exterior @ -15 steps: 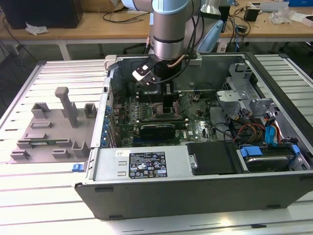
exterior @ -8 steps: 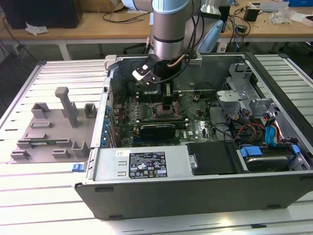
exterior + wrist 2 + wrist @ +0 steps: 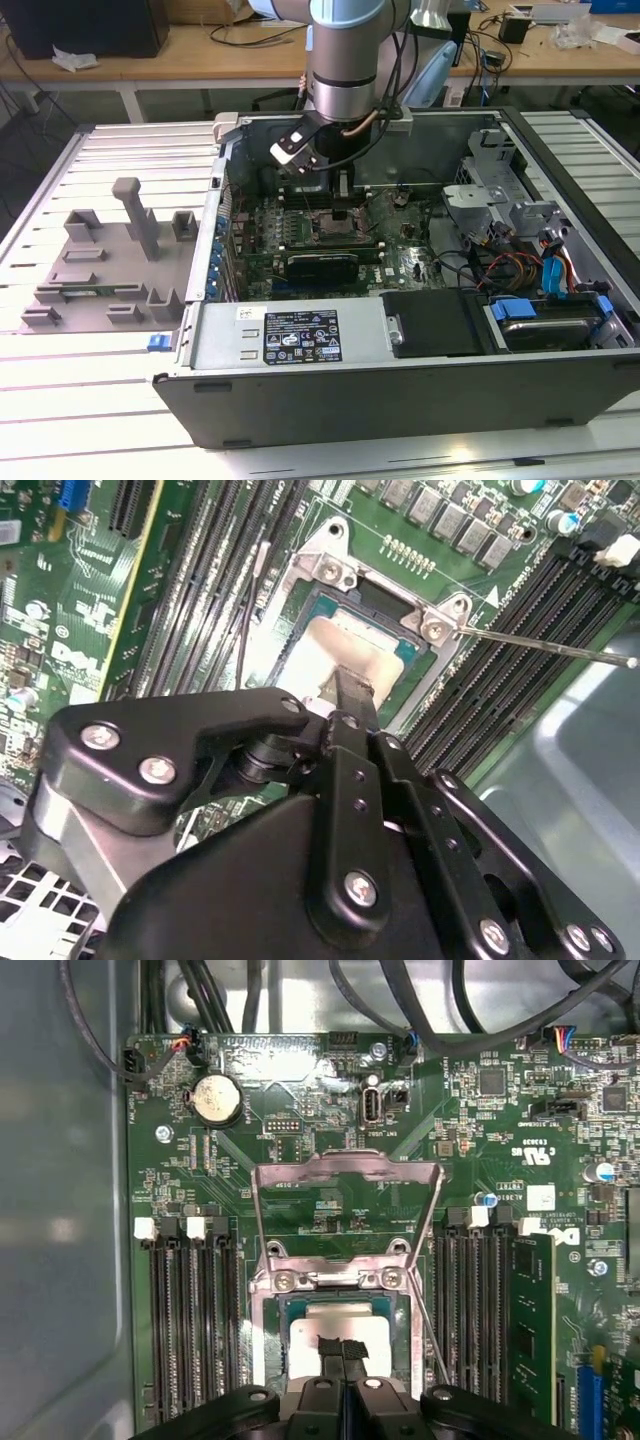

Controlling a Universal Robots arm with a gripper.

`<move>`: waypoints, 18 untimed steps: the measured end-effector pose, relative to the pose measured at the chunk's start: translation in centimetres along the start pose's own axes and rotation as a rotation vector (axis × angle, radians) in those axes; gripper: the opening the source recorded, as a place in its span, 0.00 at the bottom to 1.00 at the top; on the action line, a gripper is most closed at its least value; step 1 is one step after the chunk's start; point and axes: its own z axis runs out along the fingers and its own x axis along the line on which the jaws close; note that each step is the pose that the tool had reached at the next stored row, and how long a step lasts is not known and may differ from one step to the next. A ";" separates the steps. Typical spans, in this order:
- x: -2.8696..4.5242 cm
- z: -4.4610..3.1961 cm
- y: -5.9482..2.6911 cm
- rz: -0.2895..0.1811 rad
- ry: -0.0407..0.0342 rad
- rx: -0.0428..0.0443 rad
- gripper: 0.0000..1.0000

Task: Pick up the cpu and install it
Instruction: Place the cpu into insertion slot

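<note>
The cpu (image 3: pixel 333 1332) (image 3: pixel 345 648), a silver square chip, lies flat inside the socket frame (image 3: pixel 268 1280) on the green motherboard (image 3: pixel 300 1090). My gripper (image 3: pixel 343 1352) (image 3: pixel 352 688) has its two black fingers pressed together, tips at the middle of the chip's top; whether they touch it I cannot tell. The socket's metal load plate (image 3: pixel 345 1172) stands swung open beyond the chip, and its thin lever rod (image 3: pixel 545 647) sticks out sideways. In the exterior view the arm (image 3: pixel 345 70) reaches down into the open computer case (image 3: pixel 400 400), with the gripper (image 3: pixel 342 192) over the socket area.
Black memory slots (image 3: pixel 190 1320) flank the socket on both sides. A long black card (image 3: pixel 322 266) lies nearer the front, past it the power supply (image 3: pixel 290 335). Cables and a drive cage (image 3: pixel 540 270) fill the exterior view's right. A grey fixture tray (image 3: pixel 100 260) sits outside the case.
</note>
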 end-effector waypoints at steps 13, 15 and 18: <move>-0.04 0.84 -0.43 0.000 0.0037 -0.0037 0.11; -0.03 0.89 -0.43 0.000 0.0042 -0.0039 0.11; -0.04 1.06 -0.43 0.000 0.0037 -0.0036 0.11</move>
